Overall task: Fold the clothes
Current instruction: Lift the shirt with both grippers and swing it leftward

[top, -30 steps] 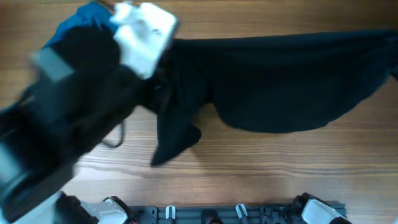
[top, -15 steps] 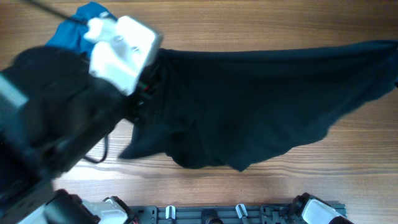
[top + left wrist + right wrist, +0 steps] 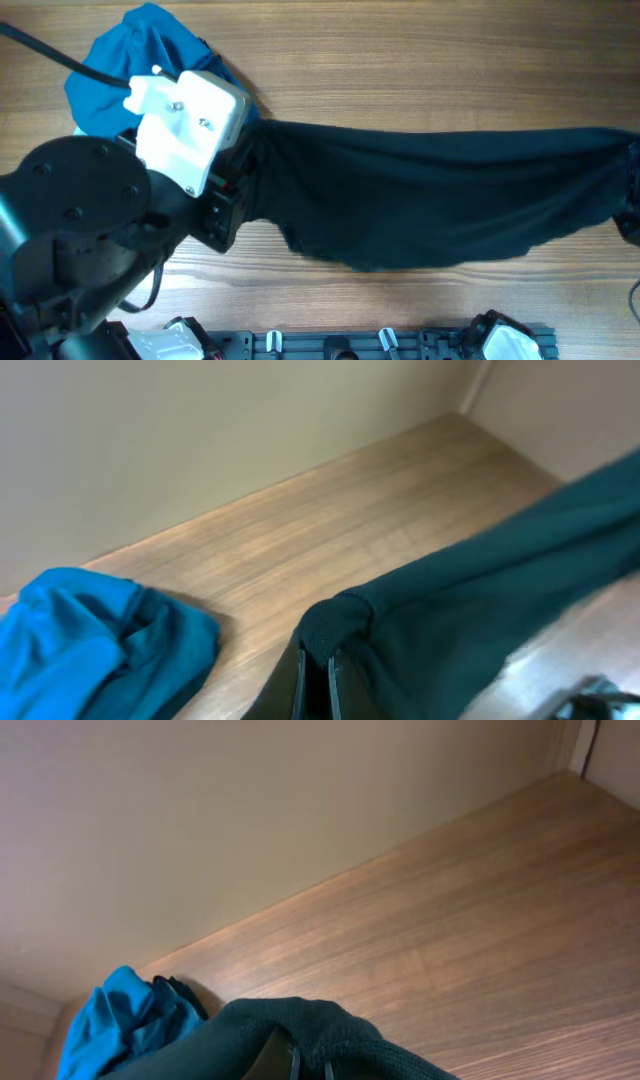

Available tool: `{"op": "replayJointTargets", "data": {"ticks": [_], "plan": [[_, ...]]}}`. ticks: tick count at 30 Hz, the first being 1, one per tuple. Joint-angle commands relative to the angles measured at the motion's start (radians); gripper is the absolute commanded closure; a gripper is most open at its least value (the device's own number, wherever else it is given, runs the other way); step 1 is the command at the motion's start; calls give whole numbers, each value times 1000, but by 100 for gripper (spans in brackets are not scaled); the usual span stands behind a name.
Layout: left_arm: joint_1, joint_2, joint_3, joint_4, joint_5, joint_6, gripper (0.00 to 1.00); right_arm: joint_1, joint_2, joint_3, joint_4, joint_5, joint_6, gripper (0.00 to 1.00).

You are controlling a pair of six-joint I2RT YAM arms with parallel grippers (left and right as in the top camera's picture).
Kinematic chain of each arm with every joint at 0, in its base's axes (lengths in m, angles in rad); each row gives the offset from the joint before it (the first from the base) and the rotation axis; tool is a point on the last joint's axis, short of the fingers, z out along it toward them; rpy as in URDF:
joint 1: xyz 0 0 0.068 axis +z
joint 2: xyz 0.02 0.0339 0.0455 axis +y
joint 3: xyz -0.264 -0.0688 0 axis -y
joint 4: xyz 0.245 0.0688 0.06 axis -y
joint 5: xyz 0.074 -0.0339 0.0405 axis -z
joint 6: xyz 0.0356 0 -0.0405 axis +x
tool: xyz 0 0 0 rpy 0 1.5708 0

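Wood-grain counter [image 3: 420, 60], a plain beige wall [image 3: 200, 820] behind it. The shirt [image 3: 430, 200] is stretched across the counter's middle to its right edge, with left jaws and right jaws each clamped on an end. A blue bundle [image 3: 110, 70] lies at the far left corner.

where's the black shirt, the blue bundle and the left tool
black shirt [image 3: 430, 200], overhead view, middle of the stretched fabric
blue bundle [image 3: 155, 40], overhead view, its bright-blue top
left tool [image 3: 316, 660], left wrist view, between the fingertips, shut on the black shirt
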Motion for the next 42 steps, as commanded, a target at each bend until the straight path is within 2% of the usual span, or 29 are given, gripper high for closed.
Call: {"op": "replayJointTargets", "data": {"ticks": [1,5,7,10,11,12,14,15,17,18,20,24,25,28,31,33,35,39,40,41,42], "plan": [[59,91,5,5,-71,-29,96,-3,37,-28,5,-2,-18,96],[246,244,5,68,99,9,96,-3,172,-50,37,-50,-20,96],[372,348,5,201,299,85,96,-3,282,-50,132,-129,-20,96],[496,471,6,455,469,164,96,5,430,-50,384,-304,3,96],[519,490,9,530,491,164,96,5,483,-50,522,-376,51,96],[544,501,10,672,505,168,96,-1,531,-50,677,-420,145,96],[547,495,21,829,571,227,96,-34,576,-50,869,-500,241,96],[538,494,35,868,560,273,96,-63,585,-50,922,-500,277,96],[524,492,46,877,542,366,96,-113,587,-50,941,-491,256,96],[517,492,46,867,519,407,96,-129,587,-50,925,-489,221,96],[507,502,46,781,487,415,96,-140,587,-50,821,-450,120,96],[496,562,40,494,456,405,95,-91,613,-61,516,-255,-113,96],[497,595,40,390,454,367,93,-52,639,-91,401,-167,-200,96],[492,669,40,203,455,315,92,13,687,-205,272,-16,-264,95],[483,748,40,32,470,306,84,36,698,-370,209,125,-295,90],[480,764,18,3,455,235,83,35,698,-419,185,212,-289,88],[479,760,-18,3,458,217,82,35,698,-424,127,241,-293,86],[477,747,-79,3,458,150,75,35,695,-424,65,307,-251,82],[477,735,-100,3,458,142,69,35,695,-424,63,317,-252,82],[477,722,-123,3,458,131,64,35,695,-424,65,321,-247,79],[477,708,-145,3,458,127,61,35,695,-424,67,320,-235,69]]}}
